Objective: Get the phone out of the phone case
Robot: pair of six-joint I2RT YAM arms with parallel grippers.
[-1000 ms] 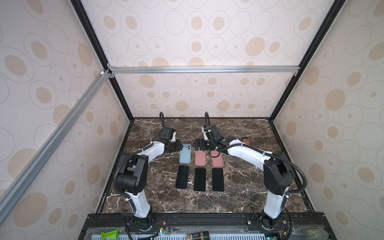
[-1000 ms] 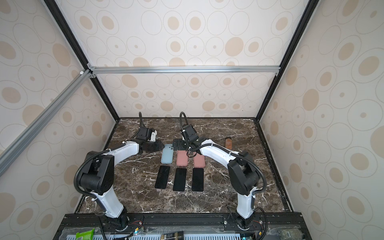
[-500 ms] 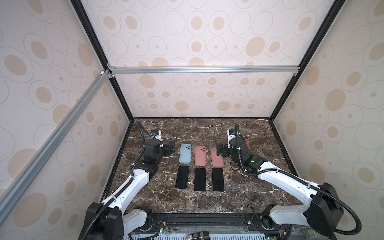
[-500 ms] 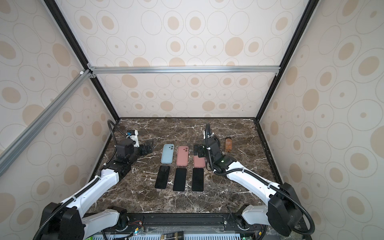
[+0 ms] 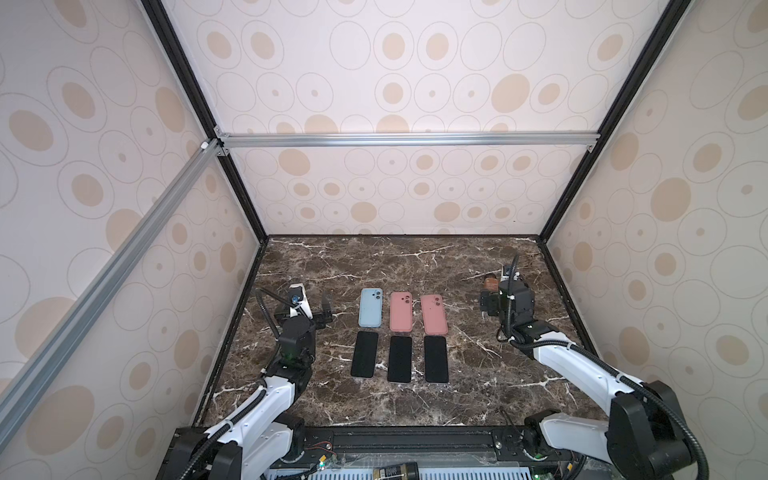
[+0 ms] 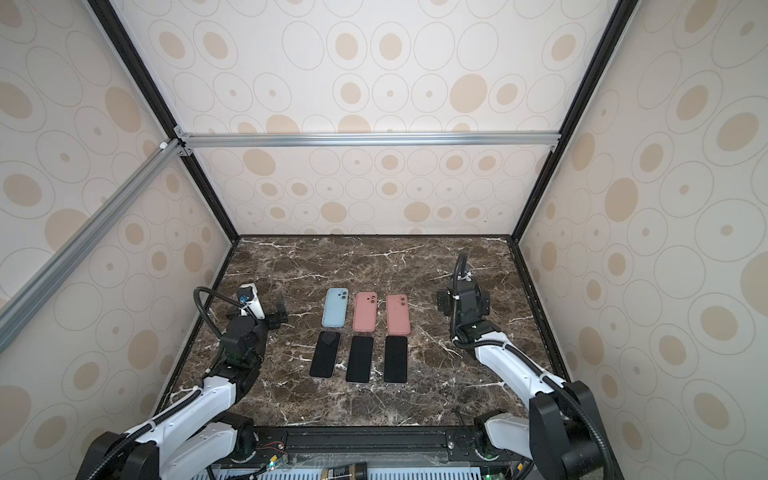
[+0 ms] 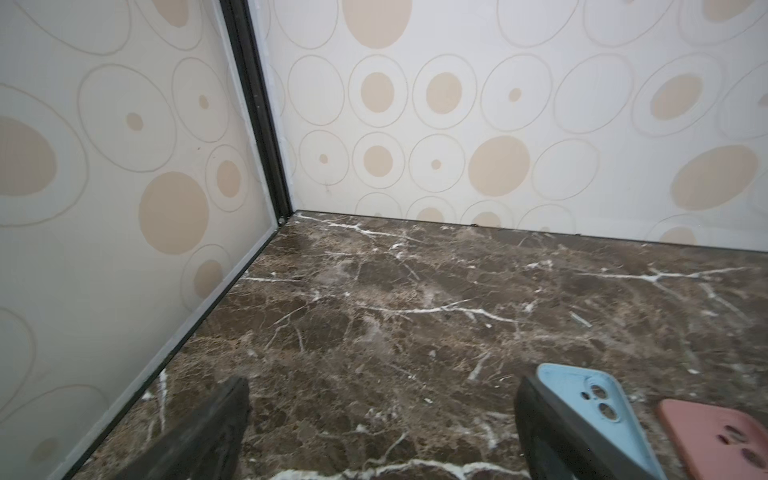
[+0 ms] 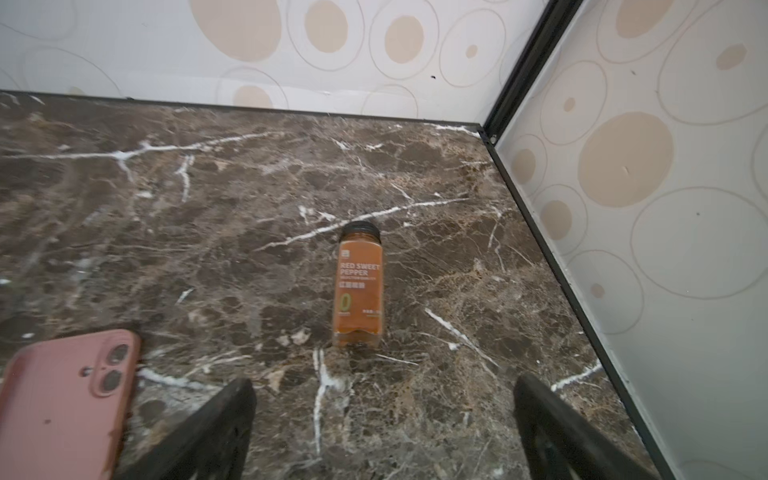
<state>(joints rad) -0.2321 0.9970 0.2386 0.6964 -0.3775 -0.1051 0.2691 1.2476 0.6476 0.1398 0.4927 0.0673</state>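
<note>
The dark marbled surface carries two tidy rows in the middle, and both arms stand off to either side, which reads as the work being finished rather than under way. The left gripper is spread wide over bare marble and pinches nothing. The right gripper is likewise spread and empty. In the far row the blue phone case, the middle pink phone case and the right pink phone case lie camera cut-outs up. Just near of each lies a black slab, screen up: the left phone, the middle phone and the right phone. This pairing suggests that each phone has been freed and set before its own case. The left gripper hovers just left of the blue phone case, level with the far row, and the left phone lies near and to its right. The right gripper is well to the right of the right pink phone case, apart from every phone. Just beyond it is a red sweet pepper spice bottle, unrelated to the task.
</note>
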